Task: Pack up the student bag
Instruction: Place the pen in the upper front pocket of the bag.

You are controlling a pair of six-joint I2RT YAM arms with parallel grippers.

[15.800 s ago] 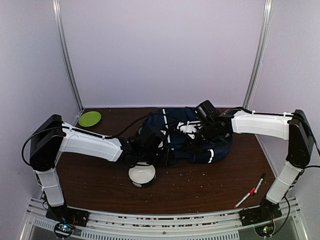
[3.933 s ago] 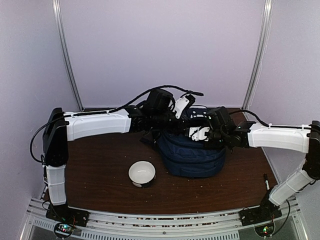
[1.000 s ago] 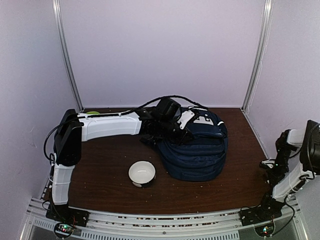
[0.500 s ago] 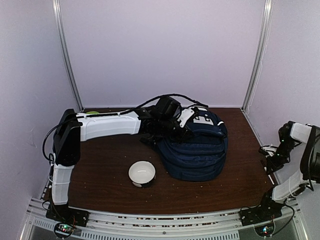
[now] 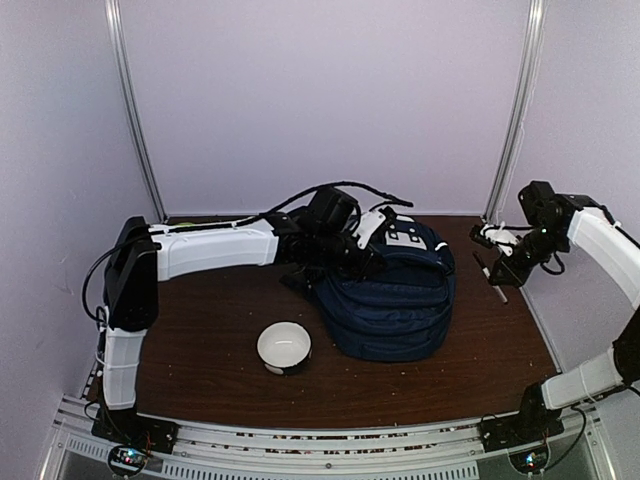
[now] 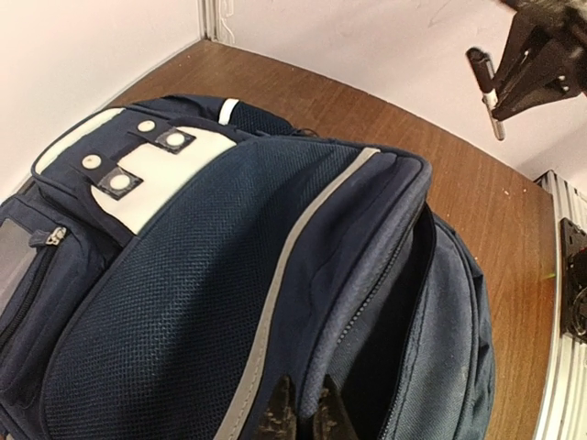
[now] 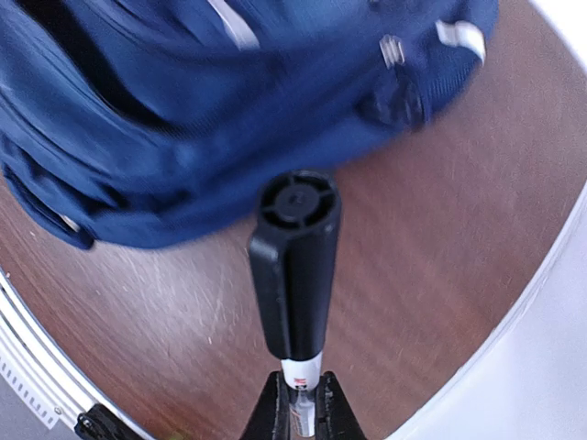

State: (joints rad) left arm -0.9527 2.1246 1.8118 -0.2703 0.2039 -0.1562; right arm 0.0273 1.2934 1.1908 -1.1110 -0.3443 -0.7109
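Two grips — left tool (image 6: 303, 414) pinches student bag (image 5: 392, 300); right tool (image 7: 299, 408), marker (image 7: 293, 266) clamped, well apart.

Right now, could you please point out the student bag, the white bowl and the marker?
student bag (image 5: 385, 310), top external view, its near side panel.
white bowl (image 5: 284, 345), top external view, its bare inside.
marker (image 7: 292, 266), right wrist view, its black cap.

Brown table (image 5: 200, 330): navy student bag (image 5: 390, 310) + white bowl (image 5: 284, 347) on it.
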